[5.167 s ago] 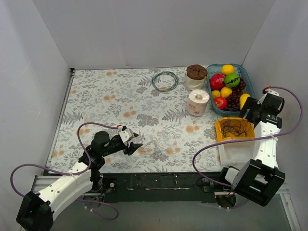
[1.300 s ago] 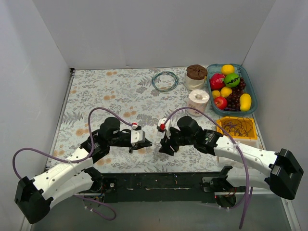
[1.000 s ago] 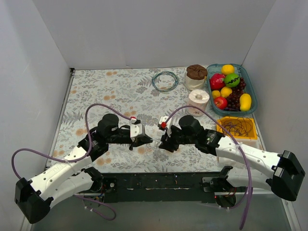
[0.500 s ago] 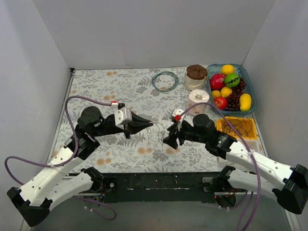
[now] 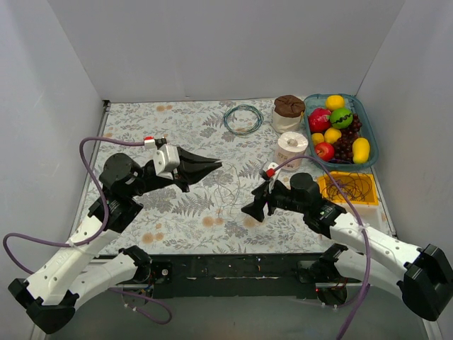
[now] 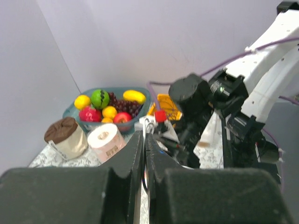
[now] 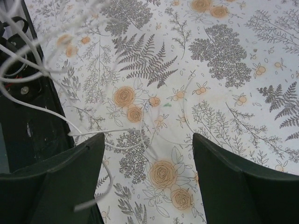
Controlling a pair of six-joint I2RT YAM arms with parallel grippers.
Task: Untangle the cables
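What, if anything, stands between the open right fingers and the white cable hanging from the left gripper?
Nothing visible does. The cable hangs from the shut left gripper, and the open right gripper sits right beside it. In the right wrist view its loops lie by the fingers.

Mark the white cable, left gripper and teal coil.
white cable (image 7: 42, 113), right wrist view, on the long curved strand at left.
left gripper (image 5: 214, 167), top view, at the closed fingertips.
teal coil (image 5: 226, 120), top view, on its left rim.
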